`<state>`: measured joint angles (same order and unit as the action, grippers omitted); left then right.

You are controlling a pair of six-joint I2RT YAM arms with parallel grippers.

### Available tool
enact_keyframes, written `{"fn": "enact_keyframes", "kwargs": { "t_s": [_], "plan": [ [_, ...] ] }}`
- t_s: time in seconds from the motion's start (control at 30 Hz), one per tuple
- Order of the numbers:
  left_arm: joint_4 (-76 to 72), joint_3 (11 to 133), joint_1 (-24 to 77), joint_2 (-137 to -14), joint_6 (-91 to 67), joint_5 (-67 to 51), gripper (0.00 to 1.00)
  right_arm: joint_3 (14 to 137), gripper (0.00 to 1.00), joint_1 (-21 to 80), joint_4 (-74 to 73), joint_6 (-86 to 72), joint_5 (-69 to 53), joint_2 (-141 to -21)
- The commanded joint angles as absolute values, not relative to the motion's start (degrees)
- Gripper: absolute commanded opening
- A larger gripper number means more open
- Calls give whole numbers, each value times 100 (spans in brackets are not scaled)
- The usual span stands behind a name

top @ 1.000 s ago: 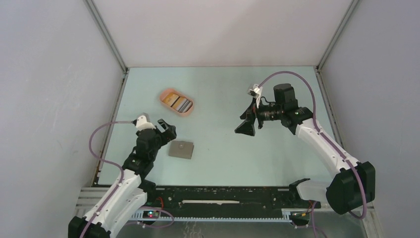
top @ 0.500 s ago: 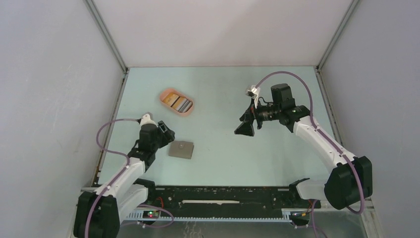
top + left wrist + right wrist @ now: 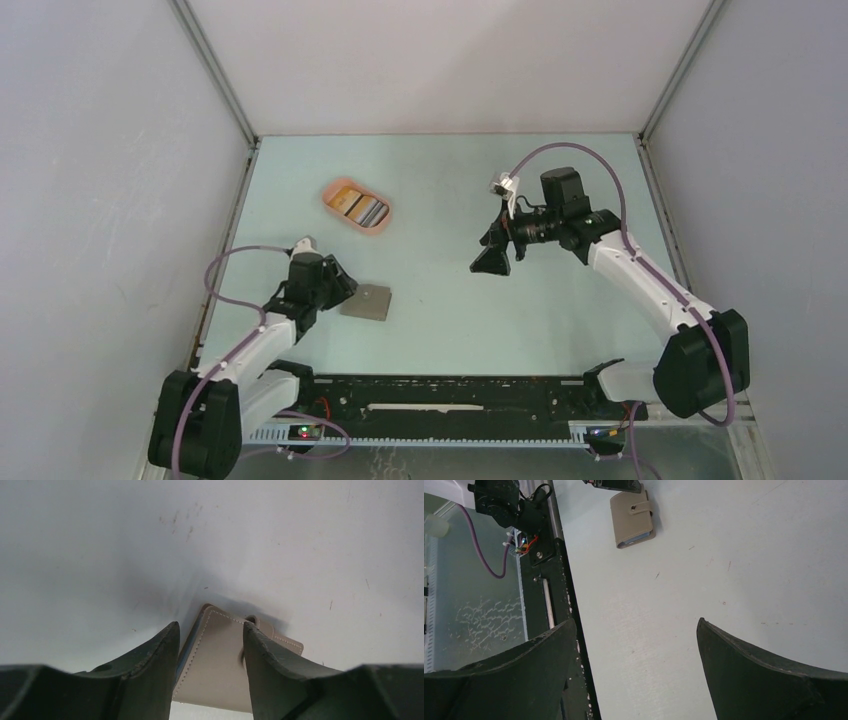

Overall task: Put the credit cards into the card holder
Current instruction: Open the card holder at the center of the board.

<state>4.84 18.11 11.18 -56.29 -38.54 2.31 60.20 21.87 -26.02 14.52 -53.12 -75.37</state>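
The card holder [image 3: 366, 301] is a small grey wallet lying folded shut on the table at the front left. In the left wrist view the card holder [image 3: 220, 665] shows its stitched flap and its tab [image 3: 260, 626]. My left gripper [image 3: 342, 285] is low at its left edge, open, and its fingers [image 3: 150, 665] frame the wallet. I cannot tell if they touch it. The credit cards [image 3: 361, 208], one yellow-orange and others dark with pale stripes, lie in the peach-orange tray [image 3: 340, 190]. My right gripper [image 3: 493, 255] is open and empty, raised over mid-table. The card holder [image 3: 633, 519] also shows far off in the right wrist view.
The tray stands at the back left of the pale green table. The black front rail [image 3: 450, 395] with cables runs along the near edge, and it also shows in the right wrist view [image 3: 549, 555]. Grey walls enclose the table on three sides.
My left gripper has dropped lower and moved right, up to the wallet's left edge. My right gripper has shifted slightly left. The wallet and tray have not moved.
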Motion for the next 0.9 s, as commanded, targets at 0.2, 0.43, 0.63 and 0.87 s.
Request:
{"fn": "enact_keyframes", "kwargs": {
  "t_s": [0.2,0.43,0.63,0.87],
  "plan": [
    [364,1814,1782,-6002,-3894,-266,40,6460,100,2258,-2982,1752,-5428,-7687],
    [-589,2350,2775,-7141,-3618,-782,20,6614,98,2397,-3861,3166,-5707,-7701],
    [-1179,3514,3776,-8779,-3161,-1157,7,5480,97,3078,-3764,5387,-4485,-6859],
    [-2002,4052,4539,-9650,-3373,-1202,3,4216,98,3447,-2315,5706,-3518,-6465]
  ]
}}
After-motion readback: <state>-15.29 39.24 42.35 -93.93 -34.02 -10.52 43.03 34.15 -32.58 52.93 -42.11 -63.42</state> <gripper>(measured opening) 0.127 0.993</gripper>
